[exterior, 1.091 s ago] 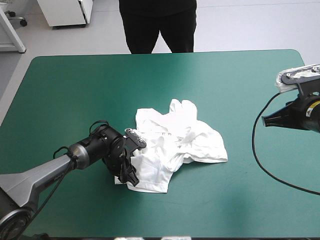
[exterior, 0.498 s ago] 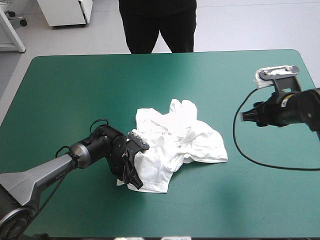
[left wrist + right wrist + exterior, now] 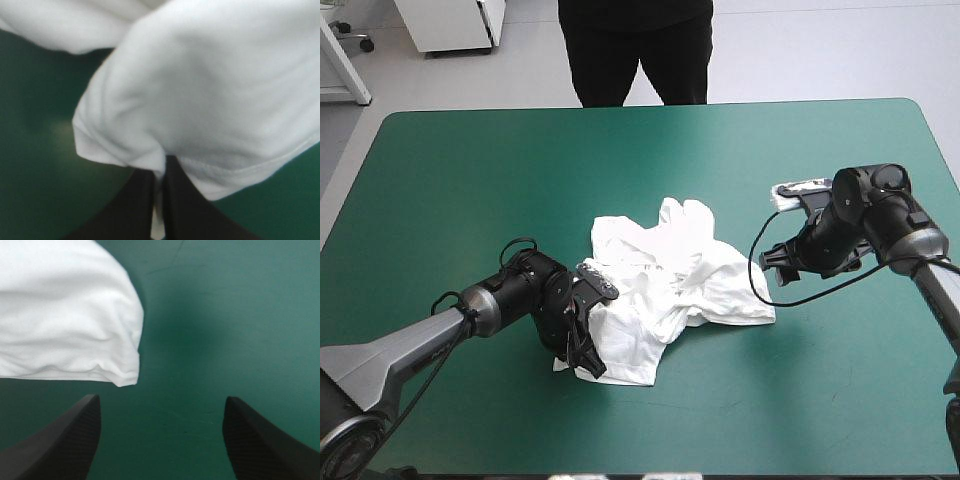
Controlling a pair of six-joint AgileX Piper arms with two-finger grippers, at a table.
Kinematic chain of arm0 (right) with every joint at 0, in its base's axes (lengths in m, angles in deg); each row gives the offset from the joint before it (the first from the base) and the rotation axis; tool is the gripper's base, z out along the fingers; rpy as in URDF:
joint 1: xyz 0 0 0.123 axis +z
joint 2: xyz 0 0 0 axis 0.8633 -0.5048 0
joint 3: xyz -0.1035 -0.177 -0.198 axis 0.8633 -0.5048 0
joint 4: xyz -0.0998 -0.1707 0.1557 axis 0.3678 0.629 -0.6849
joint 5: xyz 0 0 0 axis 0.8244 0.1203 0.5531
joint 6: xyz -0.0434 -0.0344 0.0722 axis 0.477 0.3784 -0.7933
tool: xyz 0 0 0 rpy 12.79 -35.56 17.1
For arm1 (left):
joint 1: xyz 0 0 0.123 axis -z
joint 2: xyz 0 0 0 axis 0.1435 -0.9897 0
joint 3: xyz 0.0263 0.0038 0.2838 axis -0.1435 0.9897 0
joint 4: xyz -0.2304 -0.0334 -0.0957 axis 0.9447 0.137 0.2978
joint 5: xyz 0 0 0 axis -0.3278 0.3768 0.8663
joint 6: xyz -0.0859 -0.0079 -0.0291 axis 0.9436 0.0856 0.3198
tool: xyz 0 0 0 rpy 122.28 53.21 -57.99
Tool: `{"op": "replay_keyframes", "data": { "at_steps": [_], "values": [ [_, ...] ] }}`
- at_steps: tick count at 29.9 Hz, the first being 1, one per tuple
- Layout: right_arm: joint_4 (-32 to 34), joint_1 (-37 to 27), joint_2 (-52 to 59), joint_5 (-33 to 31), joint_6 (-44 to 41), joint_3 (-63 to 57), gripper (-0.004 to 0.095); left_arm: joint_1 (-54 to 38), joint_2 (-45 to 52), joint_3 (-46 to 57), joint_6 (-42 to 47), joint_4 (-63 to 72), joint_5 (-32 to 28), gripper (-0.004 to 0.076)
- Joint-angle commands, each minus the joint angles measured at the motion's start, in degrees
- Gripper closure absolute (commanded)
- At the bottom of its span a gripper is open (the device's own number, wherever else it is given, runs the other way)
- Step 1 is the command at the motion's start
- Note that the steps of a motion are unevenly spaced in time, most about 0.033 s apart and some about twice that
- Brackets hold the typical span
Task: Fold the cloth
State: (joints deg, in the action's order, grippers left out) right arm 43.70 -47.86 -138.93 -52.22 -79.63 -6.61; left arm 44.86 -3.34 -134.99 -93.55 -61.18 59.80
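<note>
t-shirt (image 3: 670, 280) lies crumpled, its near hem pinched by the left gripper (image 3: 159, 172); right gripper (image 3: 161, 400) spread beside it.

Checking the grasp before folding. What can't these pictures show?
High view: tips of the left gripper, hidden by its wrist and the T-shirt.
Left wrist view: how much cloth is pinched; blurred fabric covers it.
Right wrist view: most of the T-shirt, cut off at the edge ahead of the open right gripper.

Teal-green surface (image 3: 470, 180). Beyond far edge: pale grey floor (image 3: 800, 50); white cabinet (image 3: 450, 25) past far-left corner, white frame leg (image 3: 345, 60) beside.
</note>
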Motion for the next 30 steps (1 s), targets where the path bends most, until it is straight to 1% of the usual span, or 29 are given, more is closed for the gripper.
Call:
{"op": "replay_keyframes", "data": {
  "at_steps": [1, 3, 8, 14, 16, 18, 20, 24, 30],
  "values": [
    [-3.61, 0.30, 0.75, 4.46, 2.34, -1.83, 0.0270, 0.35, -0.58, 0.19, 0.08, 1.31, -4.11, 0.0733],
    [-3.14, 1.43, -0.42, 6.53, 3.03, -3.07, 0.0270, 0.35, -0.58, 0.19, 0.18, 1.14, -4.06, 0.0733],
    [-0.36, 4.20, -4.65, 9.00, 3.15, -3.40, 0.0274, 0.35, -0.58, 0.19, 0.18, 1.01, -3.82, 0.0733],
    [0.42, 4.89, -8.84, 12.33, 3.15, -3.40, 0.0274, 0.35, -0.58, 0.19, 1.04, -0.60, -2.96, 0.0733],
    [1.12, 4.89, -9.71, 12.55, 3.15, -3.40, 0.0298, 0.35, -0.58, 0.19, 1.65, -1.67, -2.96, 0.0733],
    [1.12, 4.89, -10.55, 12.74, 3.30, -3.40, 0.0377, 0.35, -0.58, 0.19, 2.29, -2.49, -2.96, 0.0733],
    [0.59, 4.89, -11.48, 12.63, 4.34, -3.40, 0.0495, 0.35, -0.58, 0.19, 2.30, -2.66, -3.19, 0.0733],
    [-1.26, 5.16, -13.72, 11.83, 5.47, -3.50, 0.0700, 0.35, -0.58, 0.19, 2.30, -2.77, -3.56, 0.0733],
    [-2.77, 7.66, -16.31, 12.30, 7.27, -3.50, 0.0915, 0.35, -0.58, 0.19, 3.82, -3.53, -3.79, 0.0733]
  ]
}}
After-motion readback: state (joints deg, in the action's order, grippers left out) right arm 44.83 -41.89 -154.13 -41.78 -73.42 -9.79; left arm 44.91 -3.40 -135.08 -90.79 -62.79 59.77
